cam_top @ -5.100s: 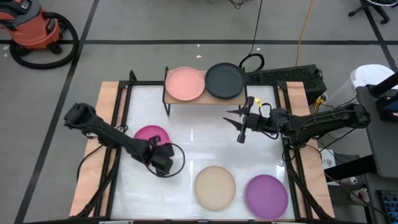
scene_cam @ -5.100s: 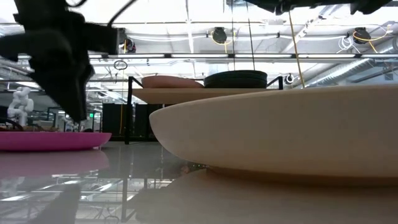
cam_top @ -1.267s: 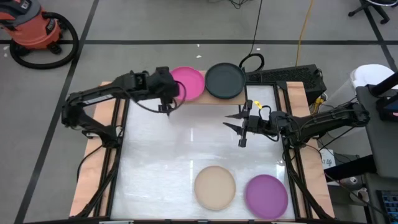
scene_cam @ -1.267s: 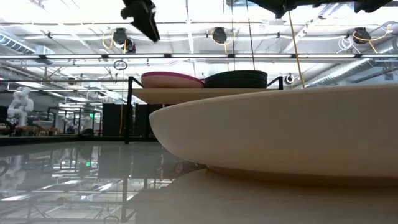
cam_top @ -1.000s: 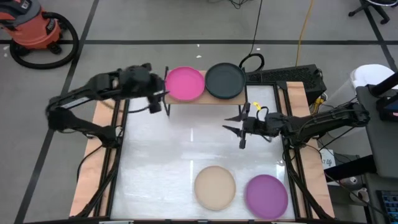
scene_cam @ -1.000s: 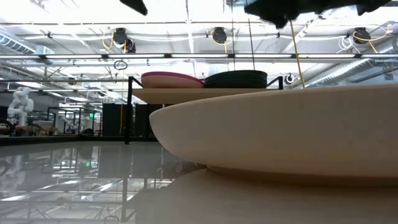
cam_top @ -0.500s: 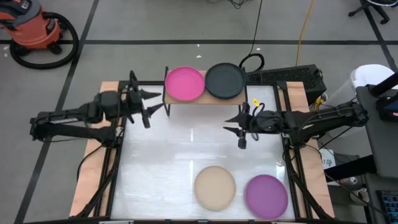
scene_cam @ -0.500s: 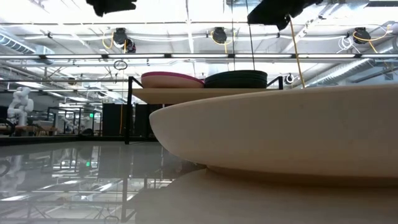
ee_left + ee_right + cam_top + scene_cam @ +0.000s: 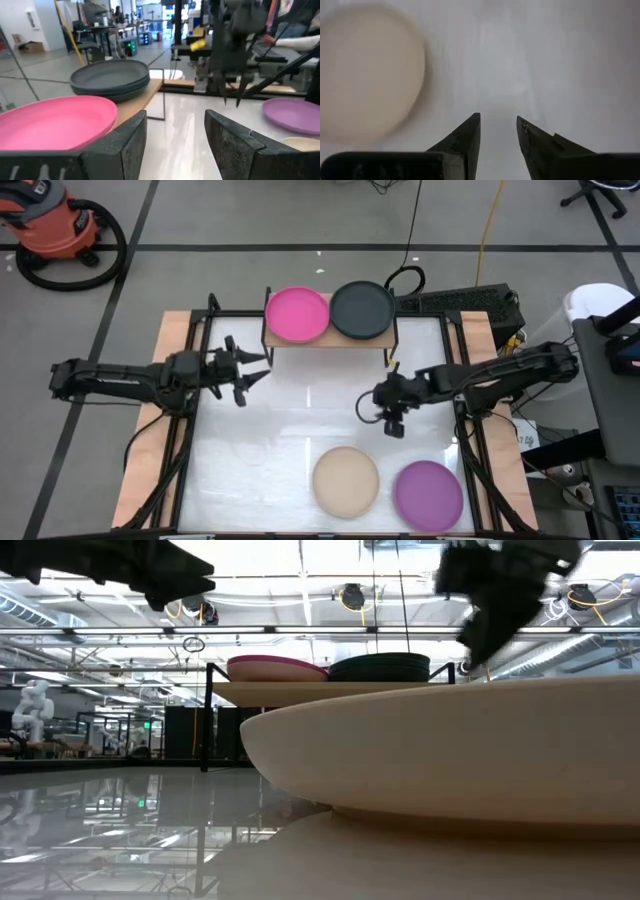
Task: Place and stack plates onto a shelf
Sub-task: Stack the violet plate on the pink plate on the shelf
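Two plate piles on the shelf (image 9: 330, 338), magenta plate (image 9: 296, 314) and charcoal plate (image 9: 362, 309) topmost, beige plate (image 9: 345, 481) and purple plate (image 9: 428, 494) near the tabletop (image 9: 280, 430) front edge, left claw (image 9: 250, 368) half open and empty, right claw (image 9: 380, 412) partly open, empty.

Four round matte plates show: one magenta plate (image 9: 296, 314), one charcoal plate stack (image 9: 362, 309), one beige plate (image 9: 346, 481), one purple plate (image 9: 428, 494). One light-wood shelf (image 9: 330, 340). Two dark arms.

left arm: stretched level and raised; left gripper (image 9: 252, 369) empty, fingers spread.
right arm: bent inward; right gripper (image 9: 385, 423) pointing down, fingers parted, empty.
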